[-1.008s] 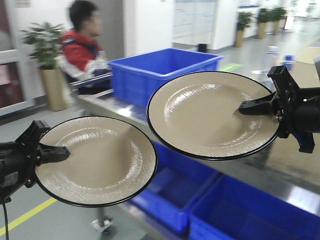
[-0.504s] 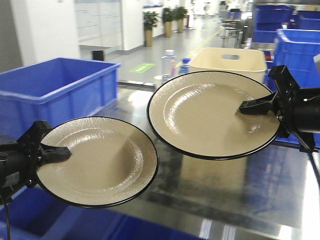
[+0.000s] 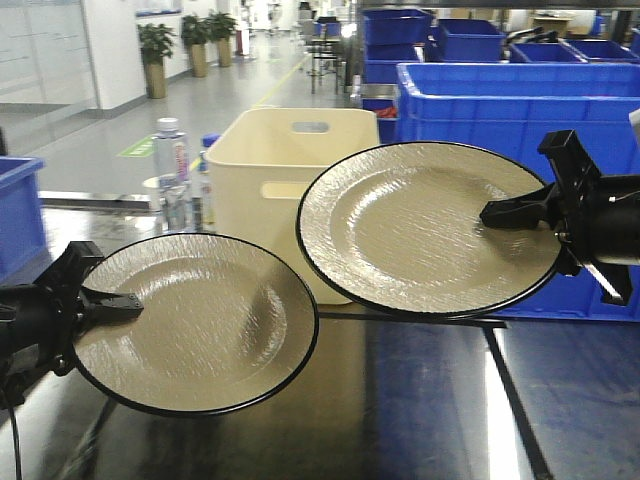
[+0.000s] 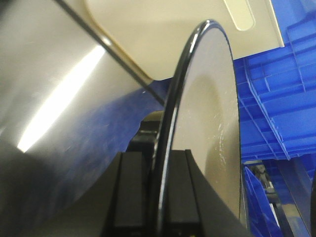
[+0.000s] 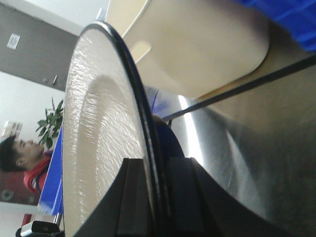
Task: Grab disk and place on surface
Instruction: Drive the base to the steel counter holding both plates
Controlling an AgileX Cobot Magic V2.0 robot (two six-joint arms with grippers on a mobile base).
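Note:
Two disks show, both beige plates with black rims. My left gripper [image 3: 125, 305] is shut on the rim of the lower plate [image 3: 195, 325] at the front left. My right gripper [image 3: 495, 213] is shut on the rim of the higher plate [image 3: 425, 230] at the right. Both plates hang roughly level above the dark, glossy surface [image 3: 420, 400], not touching it. In the left wrist view, the left gripper [image 4: 158, 197] pinches its plate [image 4: 207, 113] edge-on. The right wrist view has the right gripper [image 5: 157, 197] clamping its plate [image 5: 98, 138] the same way over the surface [image 5: 256, 148].
A cream plastic bin [image 3: 270, 160] stands on the table behind the plates. Blue crates [image 3: 500, 100] are stacked at the back right, and another blue crate [image 3: 15, 210] is at the left edge. Water bottles [image 3: 172, 170] stand left of the bin. Black tape [image 3: 520, 400] crosses the tabletop.
The whole scene has swung past: the seated person and blue crate gave way to the cream bin and the dark tabletop. Both grippers keep their plates in the same pose.

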